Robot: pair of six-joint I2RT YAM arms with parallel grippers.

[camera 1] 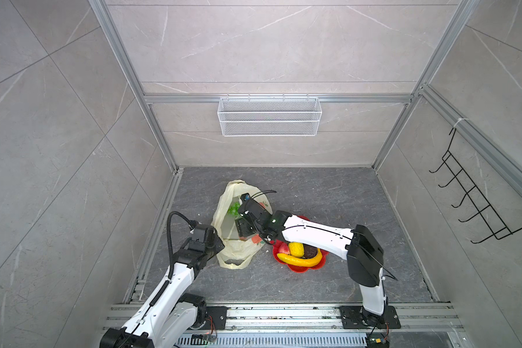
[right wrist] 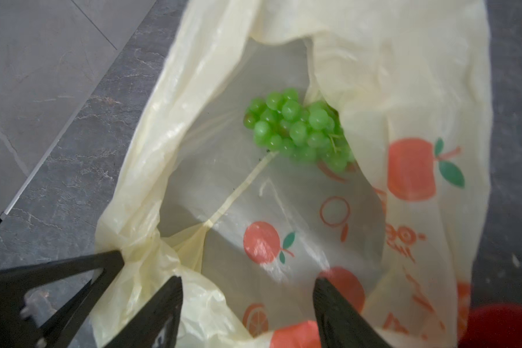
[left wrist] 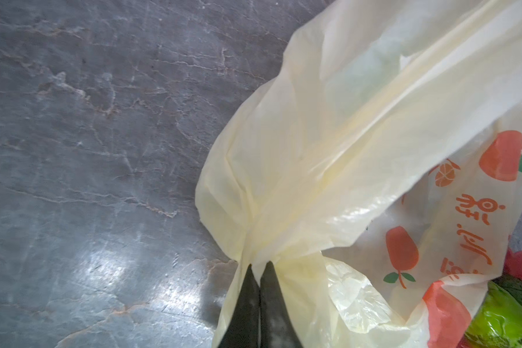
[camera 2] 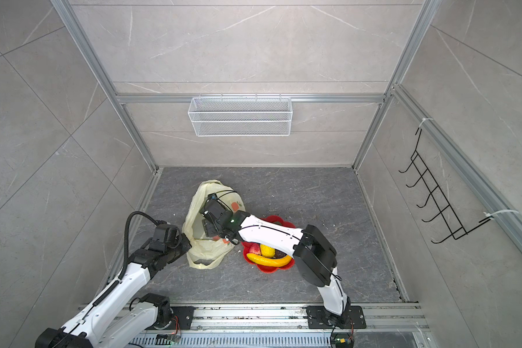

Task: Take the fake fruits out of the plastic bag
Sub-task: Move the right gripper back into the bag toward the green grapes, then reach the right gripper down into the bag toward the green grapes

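Left gripper (left wrist: 259,268) clamped together on a gathered fold of the plastic bag (left wrist: 344,135) at its mouth. Right gripper (right wrist: 247,280) spread apart just over that open mouth, gripping nothing. Green grape bunch (right wrist: 296,129) deep inside the bag, lying against the printed film. Bag slumped on the dark stone floor (camera 1: 344,195), just beside the red flower-shaped plate (camera 1: 299,270). On the plate: banana (camera 1: 299,260) along the near rim, yellow knobbly fruit (camera 1: 296,249), strawberry (camera 1: 283,248) and a dark brown fruit (camera 1: 311,250) behind it.

The bag (camera 1: 222,211) lies on the tabletop (camera 1: 314,192). The grapes (right wrist: 299,129) sit inside the bag. The plate (camera 1: 302,269) lies just right of the bag, and the banana (camera 1: 299,259) lies on it.
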